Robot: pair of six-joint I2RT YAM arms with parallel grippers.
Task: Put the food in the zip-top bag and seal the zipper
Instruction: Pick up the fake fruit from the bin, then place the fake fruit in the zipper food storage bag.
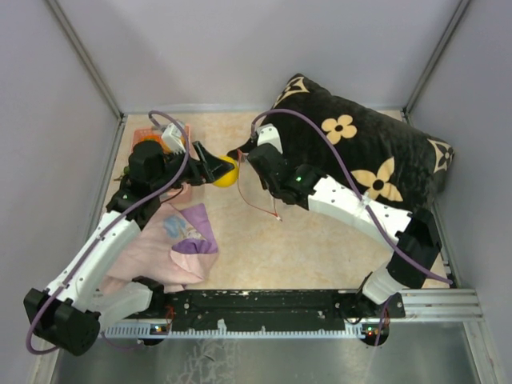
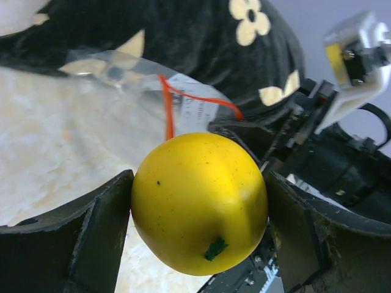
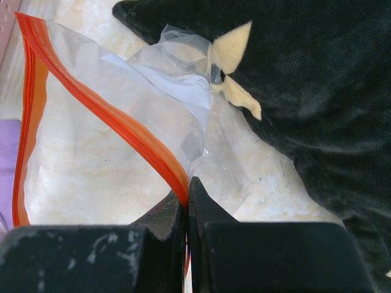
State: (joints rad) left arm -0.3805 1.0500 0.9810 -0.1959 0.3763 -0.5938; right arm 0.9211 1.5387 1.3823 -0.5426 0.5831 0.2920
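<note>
A round yellow fruit (image 2: 200, 201) with a small green mark sits gripped between the two dark fingers of my left gripper (image 2: 198, 223). From above, that fruit (image 1: 227, 175) hangs over the table's middle, right beside the mouth of the clear zip-top bag (image 1: 258, 192). My right gripper (image 3: 187, 194) is shut on the bag's orange-red zipper (image 3: 110, 116), and the strip's two sides stand apart on the left. The clear bag (image 3: 91, 159) hangs crinkled from the strip. In the left wrist view the zipper (image 2: 168, 113) loops just beyond the fruit. A small white slider shows at the strip's front end.
A black pillow with cream flowers (image 1: 360, 152) fills the back right, next to the bag. A pink-purple cloth (image 1: 172, 240) lies under my left arm. A pink basket (image 1: 149, 134) with something orange in it stands at the back left. Grey walls close in the table.
</note>
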